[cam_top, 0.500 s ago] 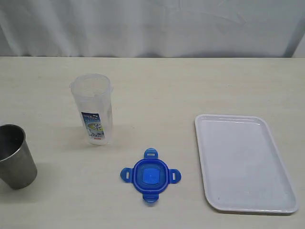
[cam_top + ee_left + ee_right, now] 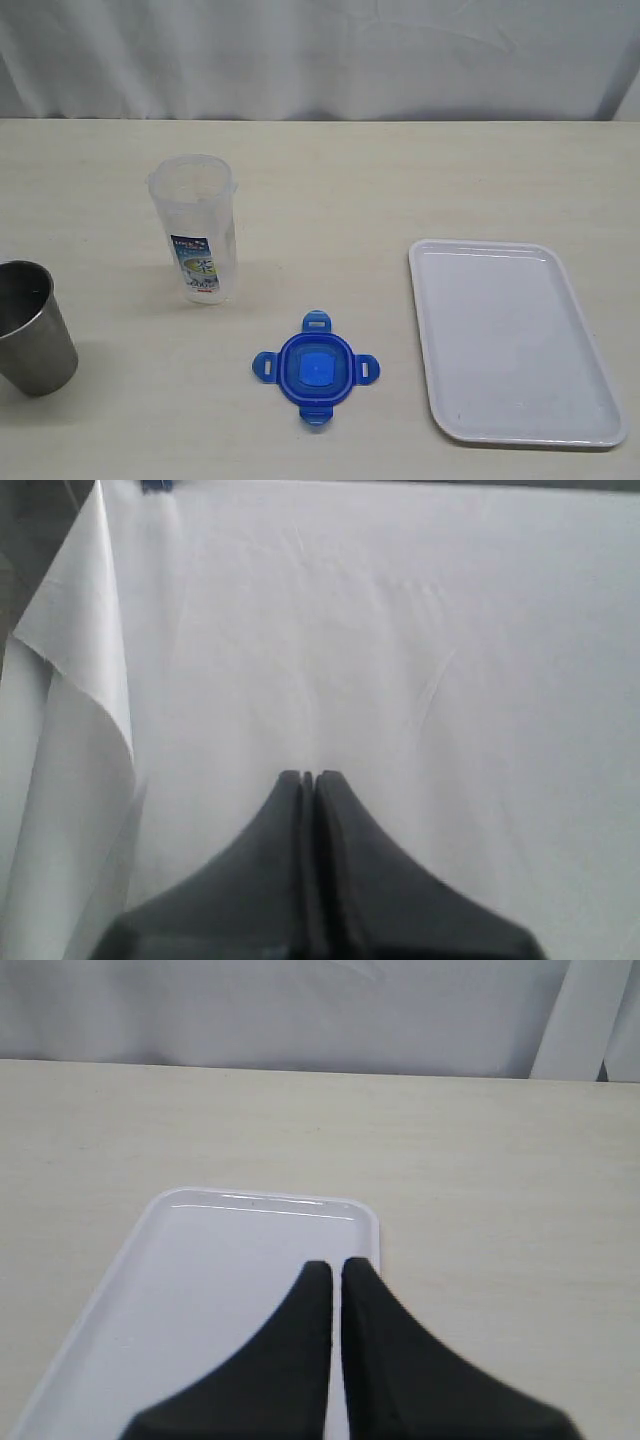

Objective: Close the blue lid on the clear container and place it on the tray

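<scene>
Lid: the small bright blue translucent plastic lid, rounded-square with four snap tabs, lies flat near the front of the pale wood-grain worktop. It is between canister and tray and touches neither.
Container: the tall narrow clear plastic canister with a blue-and-white label stands upright with its mouth open, behind and to the left of the lid.
Tray: the flat white rectangular plastic tray with a low rim sits at the right with nothing on it.
Handling, lid: I judge it light, thin and fairly stiff. Lying flat, it offers little edge, so I would pinch a protruding tab or the rim. It may skid on the smooth top.
Handling, container: it looks empty, so light and tippy. The walls are slick, so I would grip mid-body above the label and brace it while the lid is pressed on.
Left pincer: jaws pressed together, holding nothing. It faces white cloth and does not show in the exterior view.
Right pincer: jaws all but touching, holding nothing. The tray's end shows just past its tips.
Surroundings: a grey steel cup stands at the left edge, near the canister but apart from it.
Obstruction: nothing lies between lid and canister or between canister and tray. I judge the cup the only bump risk, on a left-side approach.
</scene>
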Robot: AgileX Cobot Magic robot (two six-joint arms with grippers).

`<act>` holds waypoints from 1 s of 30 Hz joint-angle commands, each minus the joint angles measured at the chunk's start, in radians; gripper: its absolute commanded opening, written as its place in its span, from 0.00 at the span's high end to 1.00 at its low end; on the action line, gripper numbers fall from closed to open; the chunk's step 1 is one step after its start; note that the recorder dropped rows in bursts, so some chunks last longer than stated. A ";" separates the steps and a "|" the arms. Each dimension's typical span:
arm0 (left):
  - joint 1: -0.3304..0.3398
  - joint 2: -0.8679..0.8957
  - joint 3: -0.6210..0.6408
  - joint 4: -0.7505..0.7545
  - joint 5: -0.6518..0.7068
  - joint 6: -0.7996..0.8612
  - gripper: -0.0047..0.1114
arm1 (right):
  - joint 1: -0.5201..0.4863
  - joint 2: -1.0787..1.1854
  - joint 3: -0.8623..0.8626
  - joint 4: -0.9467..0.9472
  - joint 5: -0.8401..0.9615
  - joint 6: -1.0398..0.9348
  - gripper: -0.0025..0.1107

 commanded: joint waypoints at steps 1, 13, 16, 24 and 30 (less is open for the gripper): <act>0.002 -0.001 0.003 0.007 -0.109 -0.112 0.96 | -0.003 -0.004 0.004 -0.005 -0.001 0.000 0.94; 0.002 -0.001 0.003 0.152 -0.112 -0.095 0.06 | -0.003 -0.004 0.004 -0.005 -0.001 0.000 0.94; 0.002 -0.001 0.003 0.115 -0.053 -0.103 0.06 | -0.003 -0.004 0.004 -0.005 -0.001 0.000 0.94; 0.002 0.401 -0.108 -0.006 -0.011 -0.080 0.06 | -0.003 -0.004 0.004 -0.005 -0.001 0.000 0.94; 0.002 0.813 -0.112 -0.004 -0.158 -0.038 0.06 | -0.003 -0.004 0.004 -0.005 -0.001 0.000 0.94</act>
